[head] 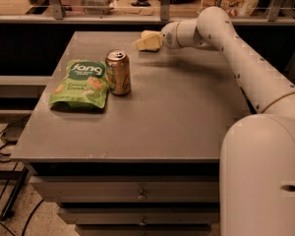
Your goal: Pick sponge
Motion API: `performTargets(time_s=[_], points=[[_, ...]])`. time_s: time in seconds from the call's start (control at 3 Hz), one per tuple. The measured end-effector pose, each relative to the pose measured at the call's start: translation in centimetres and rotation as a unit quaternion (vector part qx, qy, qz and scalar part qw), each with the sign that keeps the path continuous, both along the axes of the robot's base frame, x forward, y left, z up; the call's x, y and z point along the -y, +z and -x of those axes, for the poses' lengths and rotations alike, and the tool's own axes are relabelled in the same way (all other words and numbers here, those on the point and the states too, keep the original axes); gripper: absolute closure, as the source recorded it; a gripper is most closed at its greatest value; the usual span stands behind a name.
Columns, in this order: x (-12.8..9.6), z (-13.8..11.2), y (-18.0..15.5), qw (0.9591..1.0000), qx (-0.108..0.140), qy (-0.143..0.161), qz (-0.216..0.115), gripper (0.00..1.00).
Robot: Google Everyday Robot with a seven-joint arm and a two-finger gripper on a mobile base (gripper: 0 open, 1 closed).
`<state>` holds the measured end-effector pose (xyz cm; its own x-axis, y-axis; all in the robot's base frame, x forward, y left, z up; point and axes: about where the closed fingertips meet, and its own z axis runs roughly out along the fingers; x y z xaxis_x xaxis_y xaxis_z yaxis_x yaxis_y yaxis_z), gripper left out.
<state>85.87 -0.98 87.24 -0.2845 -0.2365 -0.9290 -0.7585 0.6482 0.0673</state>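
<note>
Sponge (143, 44) sits at the upper centre of the frame, near the far edge of the grey table (177, 112). The gripper (153, 37) is right at it, on the sponge's right side and partly over it. The arm (246, 68) stretches in from the right, low and nearly level with the tabletop, probably to take the sponge from the side. Both are pale yellow and overlap; the gripper is spread, but I cannot tell if it touches. The soda can (118, 72) and green snack bag (80, 84) stand well apart at left, outside the arm's path. My guess is the grasp is still to come, lift not yet done.
</note>
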Motion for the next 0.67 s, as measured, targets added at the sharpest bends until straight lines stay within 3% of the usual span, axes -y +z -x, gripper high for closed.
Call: performTargets(time_s=[0.33, 0.67], points=[[-1.4, -1.1, -1.4, 0.9999, -0.012, -0.005, -0.001, 0.00], [-1.9, -1.8, -3.1, 0.9994, -0.029, -0.017, 0.000, 0.17]])
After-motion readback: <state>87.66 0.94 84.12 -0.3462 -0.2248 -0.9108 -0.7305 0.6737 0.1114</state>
